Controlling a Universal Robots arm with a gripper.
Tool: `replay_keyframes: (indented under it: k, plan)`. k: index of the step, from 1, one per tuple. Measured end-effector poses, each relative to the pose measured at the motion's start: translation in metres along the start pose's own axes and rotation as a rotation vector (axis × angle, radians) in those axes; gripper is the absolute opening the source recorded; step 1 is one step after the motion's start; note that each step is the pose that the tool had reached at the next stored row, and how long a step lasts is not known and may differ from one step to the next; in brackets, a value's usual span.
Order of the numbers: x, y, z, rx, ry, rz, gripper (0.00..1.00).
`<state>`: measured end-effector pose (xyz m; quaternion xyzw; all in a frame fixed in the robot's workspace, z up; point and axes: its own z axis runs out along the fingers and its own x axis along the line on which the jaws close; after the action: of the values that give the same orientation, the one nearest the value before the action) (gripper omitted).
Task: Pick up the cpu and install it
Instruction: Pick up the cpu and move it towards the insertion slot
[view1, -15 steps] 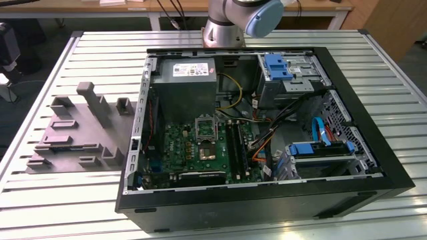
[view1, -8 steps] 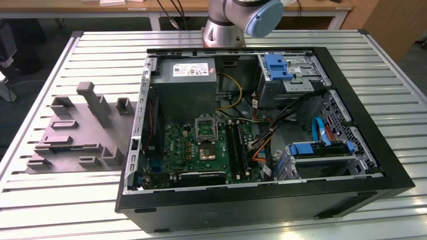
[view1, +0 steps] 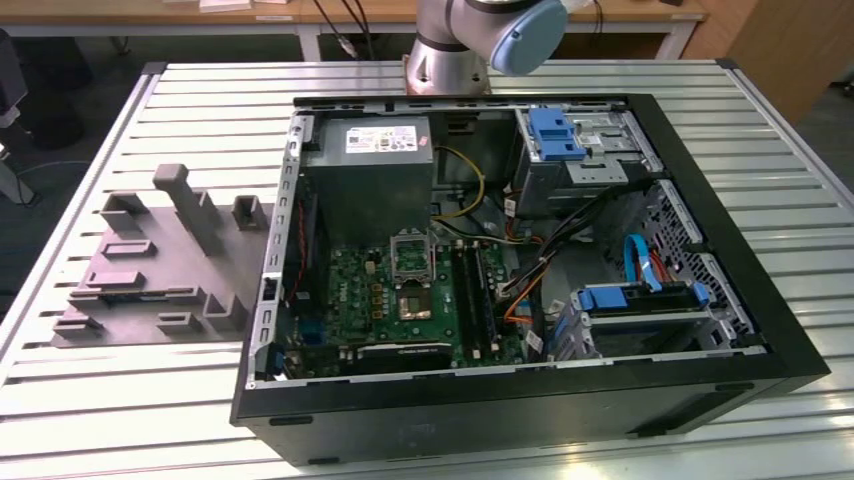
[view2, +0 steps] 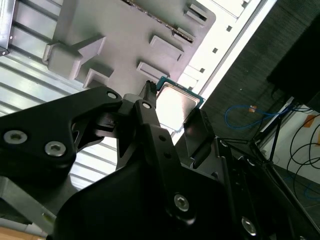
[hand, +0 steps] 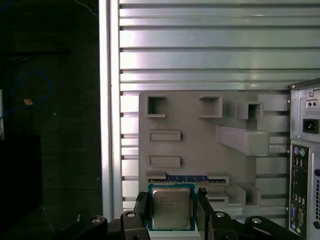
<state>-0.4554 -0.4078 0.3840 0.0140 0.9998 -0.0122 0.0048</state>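
While hanging over grey tray, cpu sits between fingers, apparently gripped.

Silver arm, blue cap, black end effector

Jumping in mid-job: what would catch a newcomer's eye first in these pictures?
The pale square cpu, gripped in the hand in both wrist views, with the grey moulded tray behind it. In the exterior view, the open black computer case with its green board sits on the slatted table, the tray on the exterior view's left.
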Motion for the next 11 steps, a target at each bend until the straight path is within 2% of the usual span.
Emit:
replay_keyframes:
  k: [11]
  plan:
    - [-0.0034,0.0001,-0.0003,0.0002,0.0002,0.000,0.47]
